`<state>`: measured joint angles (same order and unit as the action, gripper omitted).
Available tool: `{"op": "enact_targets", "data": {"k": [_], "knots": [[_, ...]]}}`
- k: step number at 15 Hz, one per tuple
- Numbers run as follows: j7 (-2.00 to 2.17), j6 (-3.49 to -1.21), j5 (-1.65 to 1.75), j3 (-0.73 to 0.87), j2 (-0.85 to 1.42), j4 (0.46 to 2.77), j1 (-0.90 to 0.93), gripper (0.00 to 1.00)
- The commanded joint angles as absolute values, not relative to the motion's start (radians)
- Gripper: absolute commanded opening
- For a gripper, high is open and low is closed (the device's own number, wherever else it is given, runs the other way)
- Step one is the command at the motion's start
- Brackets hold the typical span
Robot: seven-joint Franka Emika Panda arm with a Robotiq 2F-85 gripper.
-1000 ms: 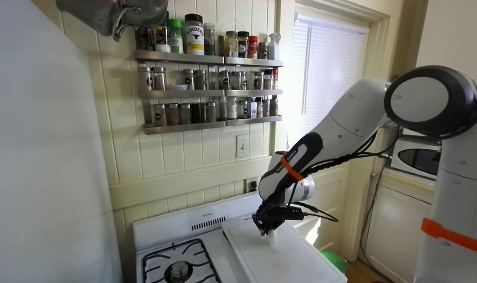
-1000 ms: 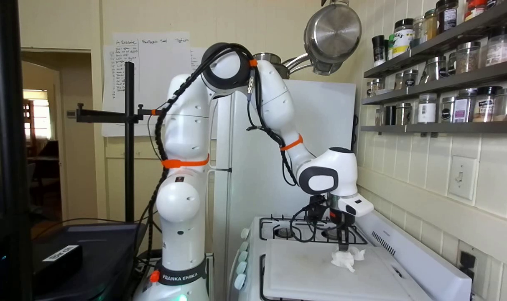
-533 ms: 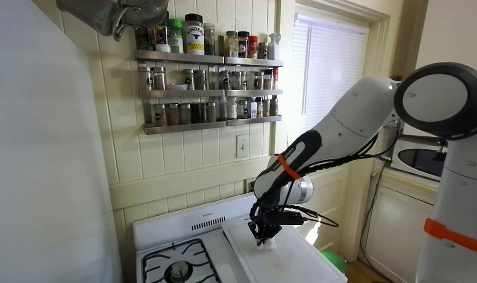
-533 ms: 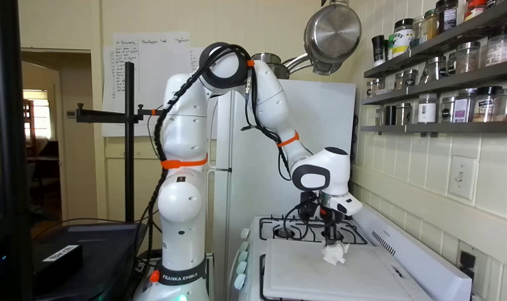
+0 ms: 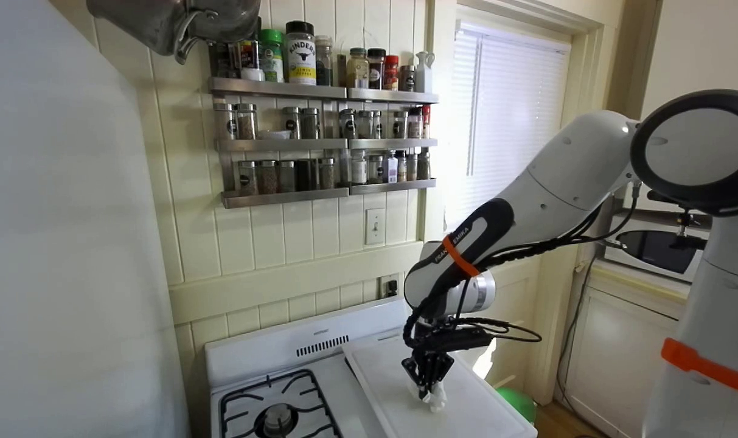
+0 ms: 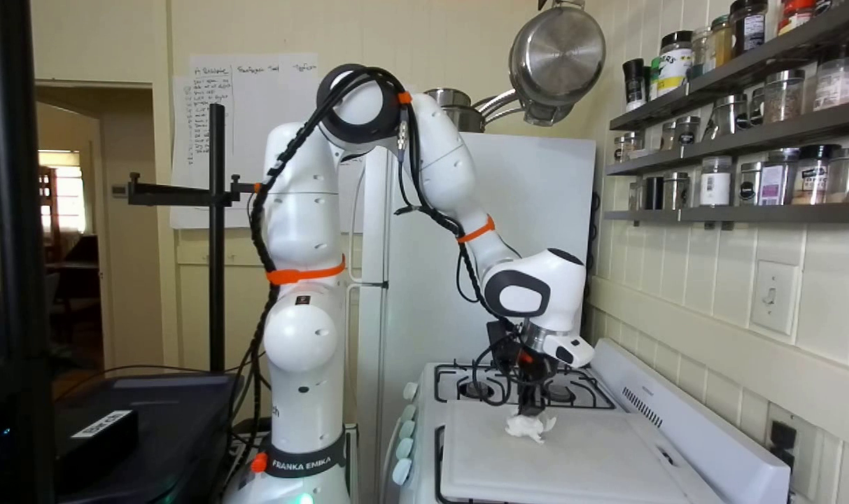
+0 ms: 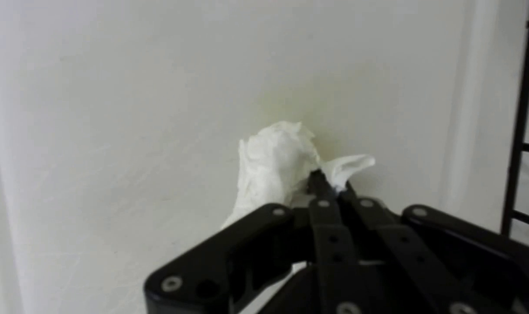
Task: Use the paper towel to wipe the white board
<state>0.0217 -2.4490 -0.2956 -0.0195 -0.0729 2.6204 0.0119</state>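
Observation:
The white board [image 5: 399, 395] lies flat over part of the stove and also shows in the other exterior view [image 6: 571, 469]. My gripper [image 7: 334, 183] points down at the board, its fingers shut on the crumpled white paper towel [image 7: 275, 161]. One larger lump of towel hangs on one side of the fingers and a small tip sticks out between them. The towel [image 6: 529, 427] appears to rest on the board. A faint yellowish stain [image 7: 308, 96] shows on the board beside the towel. In an exterior view the gripper [image 5: 428, 392] hides part of the towel.
Black burner grates [image 5: 277, 417] lie beside the board. The stove's back panel [image 6: 690, 420] rises along one side, with knobs [image 6: 403, 448] along the opposite side. Spice shelves [image 5: 286, 198] hang on the wall above. A white fridge [image 6: 536, 210] stands beyond the stove.
My gripper has moved across the board with the towel, away from the stove's back panel and toward the knob side. The towel has changed shape slightly.

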Motion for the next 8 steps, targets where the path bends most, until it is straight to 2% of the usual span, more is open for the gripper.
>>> {"op": "enact_targets", "data": {"k": [1, 8], "knots": [[0.112, -2.564, -0.153, -0.004, -0.022, 2.645, -0.016, 0.01], [0.232, -2.868, -0.127, -0.022, 0.07, 2.643, 0.006, 0.01]]}}
